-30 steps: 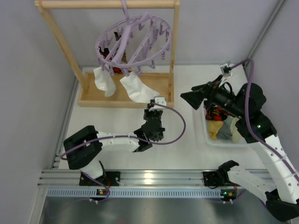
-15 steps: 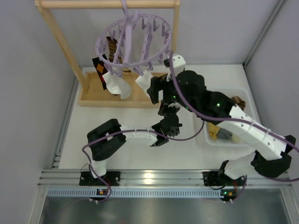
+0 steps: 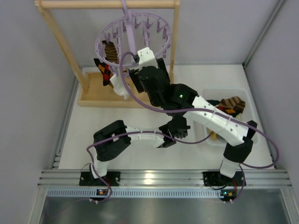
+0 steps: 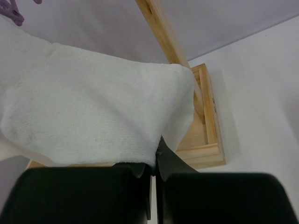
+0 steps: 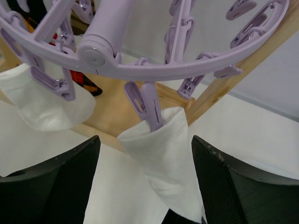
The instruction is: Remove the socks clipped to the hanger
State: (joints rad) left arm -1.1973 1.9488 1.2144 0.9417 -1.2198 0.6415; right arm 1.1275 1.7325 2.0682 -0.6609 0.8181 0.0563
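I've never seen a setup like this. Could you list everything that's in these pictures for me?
hanger: one, lilac, round with dangling clip pegs, hung from the rack's top bar.
rack: one, pale wood, at the table's far side.
white socks: two, clipped to the hanger.
argyle sock: one, black with red-orange, clipped to the hanger.
striped sock: one, brown and cream, clipped above the argyle one.
tub: one, clear, on the table beyond the right arm, holding loose socks; count unclear.
table: one, white.
left pincer: one, black, shut on a white sock's edge.
right pincer: one, black, open, a finger on each side of a clipped white sock.
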